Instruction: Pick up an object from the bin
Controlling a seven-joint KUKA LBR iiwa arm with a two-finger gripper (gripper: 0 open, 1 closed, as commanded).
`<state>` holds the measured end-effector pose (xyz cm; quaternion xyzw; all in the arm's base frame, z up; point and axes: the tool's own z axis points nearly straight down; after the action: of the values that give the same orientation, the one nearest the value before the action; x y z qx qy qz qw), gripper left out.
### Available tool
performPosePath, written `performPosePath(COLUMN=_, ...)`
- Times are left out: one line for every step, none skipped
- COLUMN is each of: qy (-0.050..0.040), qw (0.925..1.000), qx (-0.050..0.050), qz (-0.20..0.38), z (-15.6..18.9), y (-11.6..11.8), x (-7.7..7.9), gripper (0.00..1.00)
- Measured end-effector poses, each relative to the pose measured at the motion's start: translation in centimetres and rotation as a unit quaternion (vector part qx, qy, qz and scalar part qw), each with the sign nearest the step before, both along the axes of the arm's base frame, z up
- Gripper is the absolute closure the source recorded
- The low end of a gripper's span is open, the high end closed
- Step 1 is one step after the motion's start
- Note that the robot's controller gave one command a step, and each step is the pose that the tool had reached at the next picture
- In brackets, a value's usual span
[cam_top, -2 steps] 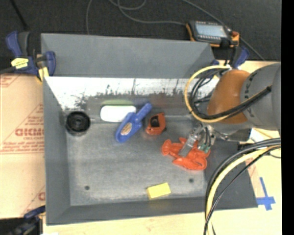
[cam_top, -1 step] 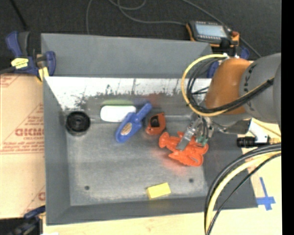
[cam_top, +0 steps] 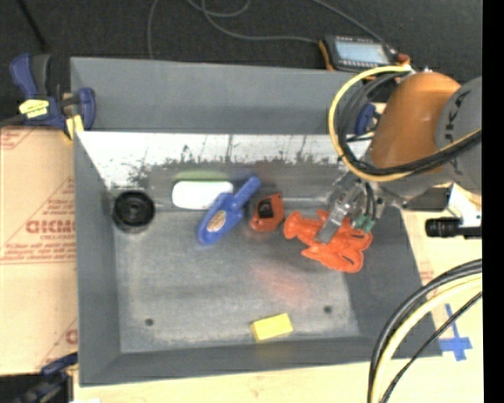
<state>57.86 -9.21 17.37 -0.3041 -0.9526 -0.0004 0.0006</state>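
My gripper (cam_top: 346, 217) hangs at the right side of the bin, its fingers down over an orange-red plastic clamp (cam_top: 329, 242) that lies on the floor there. The fingertips sit at the clamp's upper part; whether they touch it I cannot tell. Just left of the clamp lies a small orange and black tape measure (cam_top: 266, 212). A blue spring clamp (cam_top: 225, 211) lies tilted further left, next to it.
A white oblong object (cam_top: 202, 194) rests against the back wall and a black round cap (cam_top: 133, 210) sits at the left. A yellow block (cam_top: 271, 327) lies near the front wall. The arm's orange cover and cables hang over the bin's right rim.
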Motion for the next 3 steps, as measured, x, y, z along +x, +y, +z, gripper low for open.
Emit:
performPosePath(qy=-0.001, qw=1.0, qx=0.0, qz=-0.002, z=1.3, y=-0.5, x=0.1, gripper=1.0)
performPosePath(qy=-0.001, qw=0.9987, qx=-0.002, qz=0.05, z=1.2, y=-1.2, x=0.6, gripper=1.0)
performPosePath(qy=0.0006, qw=0.9846, qx=-0.001, qz=0.175, z=6.3, y=-1.4, x=1.0, gripper=1.0)
